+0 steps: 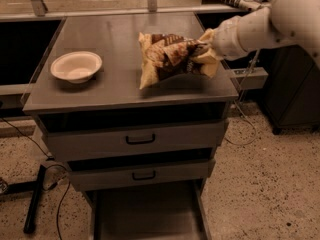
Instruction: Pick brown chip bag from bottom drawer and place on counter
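Note:
The brown chip bag [167,58] is dark brown with cream edges and hangs over the right part of the counter [112,39], its lower corner close to or touching the surface. My gripper [204,51] comes in from the right on a white arm and is shut on the bag's right end. The bottom drawer [145,216] stands pulled out at the foot of the cabinet, and its grey floor shows nothing on it.
A white bowl [76,66] sits on the counter's left side. Two grey drawers with black handles [140,140] are shut below the top. A dark cabinet [295,94] stands to the right; cables and a black stand leg [35,204] lie on the floor at left.

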`<state>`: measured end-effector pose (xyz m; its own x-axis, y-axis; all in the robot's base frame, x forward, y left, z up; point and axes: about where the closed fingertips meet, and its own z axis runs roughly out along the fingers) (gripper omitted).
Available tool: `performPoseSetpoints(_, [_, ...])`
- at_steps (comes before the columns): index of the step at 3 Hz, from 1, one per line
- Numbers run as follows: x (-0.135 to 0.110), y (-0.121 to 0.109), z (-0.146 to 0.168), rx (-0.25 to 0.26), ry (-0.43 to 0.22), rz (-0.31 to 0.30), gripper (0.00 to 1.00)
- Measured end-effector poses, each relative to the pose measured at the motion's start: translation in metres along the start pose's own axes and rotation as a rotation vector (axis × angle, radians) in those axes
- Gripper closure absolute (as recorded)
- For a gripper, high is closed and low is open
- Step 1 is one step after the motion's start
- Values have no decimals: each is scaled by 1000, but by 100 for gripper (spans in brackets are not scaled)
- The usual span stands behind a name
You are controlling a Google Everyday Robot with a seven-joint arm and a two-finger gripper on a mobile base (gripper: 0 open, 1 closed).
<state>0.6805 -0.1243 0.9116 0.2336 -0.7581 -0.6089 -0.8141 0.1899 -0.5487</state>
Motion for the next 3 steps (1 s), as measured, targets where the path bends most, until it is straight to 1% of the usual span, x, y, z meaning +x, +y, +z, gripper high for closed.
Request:
performPoseSetpoints(1, [-2, -27, 29, 38, -2, 111, 100])
performPoseSetpoints(2, [-5, -34, 41, 86, 41, 188, 100])
performPoseSetpoints(3, [-5, -20, 43, 100, 75, 238, 100])
